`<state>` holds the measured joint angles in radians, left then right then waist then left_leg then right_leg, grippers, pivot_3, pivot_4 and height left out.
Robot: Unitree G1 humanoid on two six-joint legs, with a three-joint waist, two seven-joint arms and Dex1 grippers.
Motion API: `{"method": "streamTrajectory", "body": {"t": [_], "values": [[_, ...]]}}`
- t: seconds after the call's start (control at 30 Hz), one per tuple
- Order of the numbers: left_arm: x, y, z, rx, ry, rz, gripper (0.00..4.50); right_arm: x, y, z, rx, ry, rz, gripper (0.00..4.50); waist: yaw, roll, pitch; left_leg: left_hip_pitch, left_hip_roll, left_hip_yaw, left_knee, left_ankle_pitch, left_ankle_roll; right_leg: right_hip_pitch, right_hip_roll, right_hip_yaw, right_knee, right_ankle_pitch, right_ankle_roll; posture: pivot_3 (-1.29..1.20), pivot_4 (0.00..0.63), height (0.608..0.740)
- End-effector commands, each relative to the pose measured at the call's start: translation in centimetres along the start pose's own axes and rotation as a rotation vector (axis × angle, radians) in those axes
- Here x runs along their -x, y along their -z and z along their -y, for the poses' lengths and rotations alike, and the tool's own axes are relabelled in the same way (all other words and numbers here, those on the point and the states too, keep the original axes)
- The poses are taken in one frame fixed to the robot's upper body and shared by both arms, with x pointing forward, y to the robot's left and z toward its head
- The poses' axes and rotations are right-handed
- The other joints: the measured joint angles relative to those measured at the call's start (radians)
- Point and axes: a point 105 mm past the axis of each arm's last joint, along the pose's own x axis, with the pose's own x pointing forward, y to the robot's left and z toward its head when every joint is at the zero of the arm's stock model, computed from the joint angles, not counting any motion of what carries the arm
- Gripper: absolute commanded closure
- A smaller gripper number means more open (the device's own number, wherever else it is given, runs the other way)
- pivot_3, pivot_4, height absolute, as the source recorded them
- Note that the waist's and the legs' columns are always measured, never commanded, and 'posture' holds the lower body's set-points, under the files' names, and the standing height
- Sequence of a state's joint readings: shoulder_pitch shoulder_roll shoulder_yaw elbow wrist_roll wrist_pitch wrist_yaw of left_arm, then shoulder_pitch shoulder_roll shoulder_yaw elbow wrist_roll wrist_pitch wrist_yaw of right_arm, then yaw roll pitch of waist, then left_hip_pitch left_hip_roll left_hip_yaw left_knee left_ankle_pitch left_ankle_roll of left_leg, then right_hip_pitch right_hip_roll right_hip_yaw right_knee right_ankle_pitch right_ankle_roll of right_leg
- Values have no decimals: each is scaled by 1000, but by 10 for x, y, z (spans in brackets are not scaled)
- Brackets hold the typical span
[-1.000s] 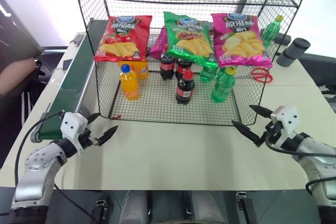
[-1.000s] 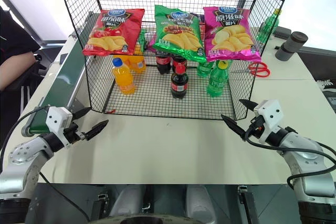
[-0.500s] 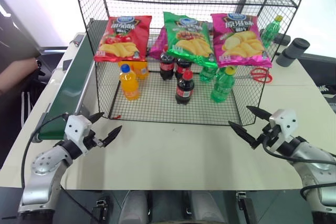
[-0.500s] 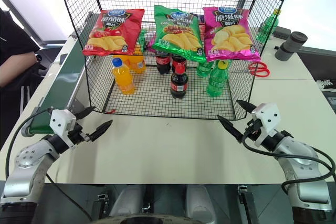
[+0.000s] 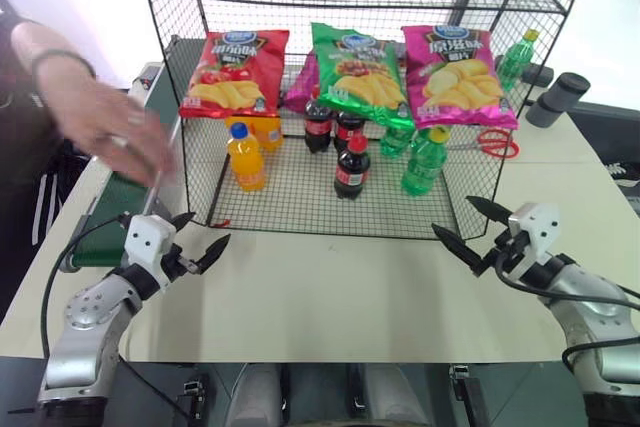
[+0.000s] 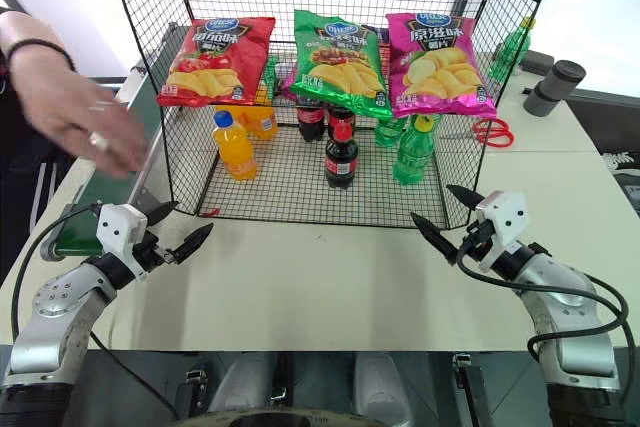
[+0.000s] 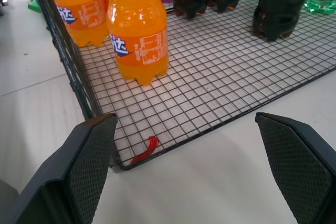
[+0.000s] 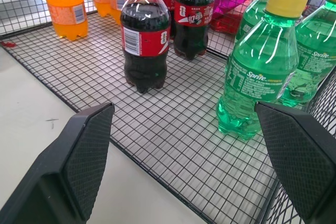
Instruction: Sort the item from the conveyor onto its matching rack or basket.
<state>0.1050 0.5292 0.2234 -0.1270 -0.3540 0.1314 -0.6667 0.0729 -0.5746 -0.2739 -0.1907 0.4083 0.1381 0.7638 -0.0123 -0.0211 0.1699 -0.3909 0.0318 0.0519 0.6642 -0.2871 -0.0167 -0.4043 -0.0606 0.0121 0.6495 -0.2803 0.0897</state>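
Your left gripper point(image 5: 197, 236) hovers with its jaws spread wide and empty above the table point(image 5: 330, 287), off the basket's front left corner. Your right gripper point(image 5: 463, 226) is likewise spread wide and empty, off the front right corner of the basket point(image 5: 300, 217).

The nearest cola bottle point(image 5: 351, 166) stands upright near the centre of the basket's grid floor, with two more cola bottles point(image 5: 332, 124) behind it toward the rear edge.

A person's hand point(image 5: 110, 122), blurred, reaches over the conveyor point(image 5: 125, 187) along the table's left edge; you cannot tell whether it carries anything.

The left wrist view adds an orange soda bottle point(image 7: 139, 30) and a red scrap point(image 7: 145, 149) at the basket's front left corner. The right wrist view adds the green bottles point(image 8: 260, 69) beside the right wall.
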Motion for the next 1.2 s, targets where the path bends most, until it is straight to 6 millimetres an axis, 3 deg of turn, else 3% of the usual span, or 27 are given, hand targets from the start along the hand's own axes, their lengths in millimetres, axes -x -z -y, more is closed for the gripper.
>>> {"method": "streamTrajectory", "body": {"t": [0.03, 1.2], "values": [[3, -11, -5, -24, -27, 30, 0, -5, -8, 2, 25, -5, 37, 57, 0, 0, 0, 0, 0, 0, 0, 0, 0, 0, 0, 0, 0, 0, 0, 0, 150, 740], [-3, -9, -8, -40, -78, 19, 0, -20, -6, -2, 6, -27, 45, 57, -1, 0, 0, 1, 0, 0, 0, 0, 0, 0, 0, 0, 2, 0, 0, 0, 150, 740]]}}
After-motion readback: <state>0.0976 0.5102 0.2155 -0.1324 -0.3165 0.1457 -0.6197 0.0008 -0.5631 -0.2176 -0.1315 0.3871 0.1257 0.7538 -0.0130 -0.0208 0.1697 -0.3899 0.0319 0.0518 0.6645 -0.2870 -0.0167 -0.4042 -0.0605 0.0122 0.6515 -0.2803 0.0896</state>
